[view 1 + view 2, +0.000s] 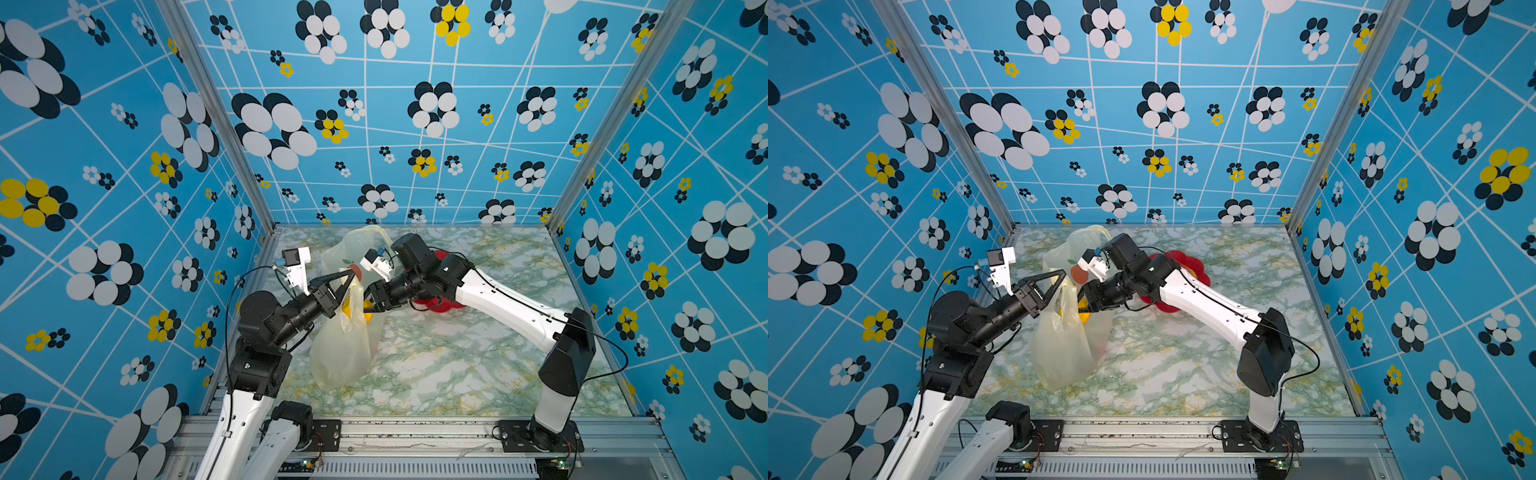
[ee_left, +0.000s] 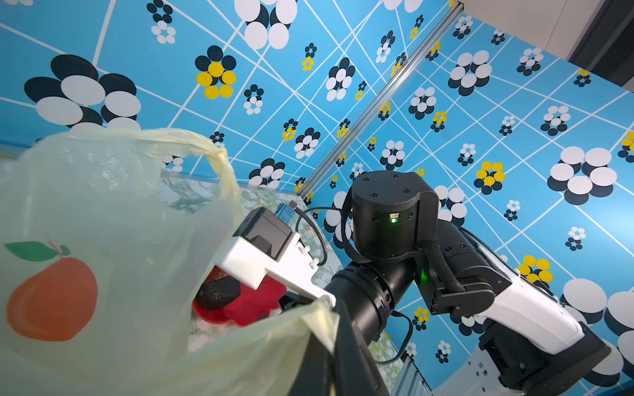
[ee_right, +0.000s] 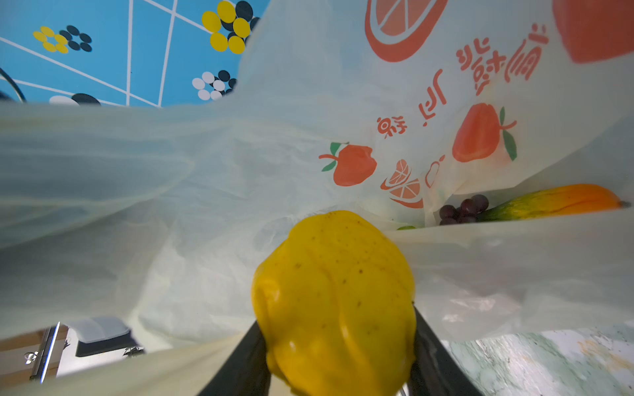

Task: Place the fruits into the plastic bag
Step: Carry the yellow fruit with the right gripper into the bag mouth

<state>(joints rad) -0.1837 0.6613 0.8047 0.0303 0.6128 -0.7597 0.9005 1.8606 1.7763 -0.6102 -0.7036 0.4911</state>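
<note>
Left gripper (image 1: 348, 277) raised over the marbled table (image 1: 457, 365), clamped tight on a handle of the plastic bag (image 1: 340, 357) and holding the mouth up; the handle pinched between the dark fingers in the left wrist view, bag (image 2: 103, 212) filling the left part of that frame; bag standing tall on the table's left part in both top views, base on the marble (image 1: 1059, 357).

Right gripper (image 1: 371, 308) reaching across from the right into the bag's open mouth; jaws part-way apart and gripping a yellow lemon (image 3: 334, 301) on 2 sides, dark fingers (image 3: 432, 356) pressed against its flanks in the right wrist view; lemon just over the bag's rim, yellow showing through the film (image 1: 1081, 316).

Deeper inside the bag: a dark purple grape bunch (image 3: 461, 209) touching an orange-green piece (image 3: 555, 204), with a sliver of green (image 3: 406, 227) beside them, too small to identify.

Behind the right arm, red flower-shaped plate (image 1: 1187, 266) on the table; a dark, rough-skinned fruit (image 2: 218, 293) lying on the plate (image 2: 254, 308).
</note>
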